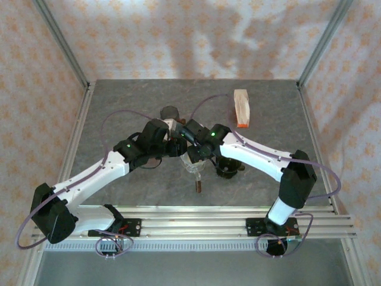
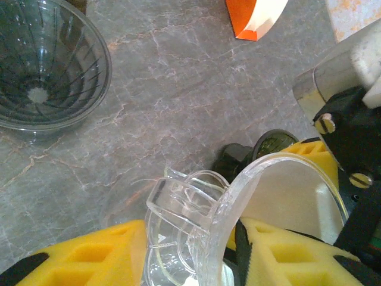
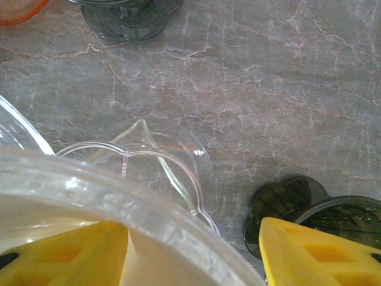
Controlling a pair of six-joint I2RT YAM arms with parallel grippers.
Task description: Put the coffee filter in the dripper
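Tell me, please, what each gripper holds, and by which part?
It cannot be told for sure. The left gripper flanks the rim of the clear dripper; the right gripper straddles its rim, with the white filter inside.

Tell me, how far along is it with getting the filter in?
Done, it seems: white filter paper sits inside the clear dripper. In hand: the left tool and right tool flank its rim. Remaining: draw both tools back; how snugly it sits is hidden.
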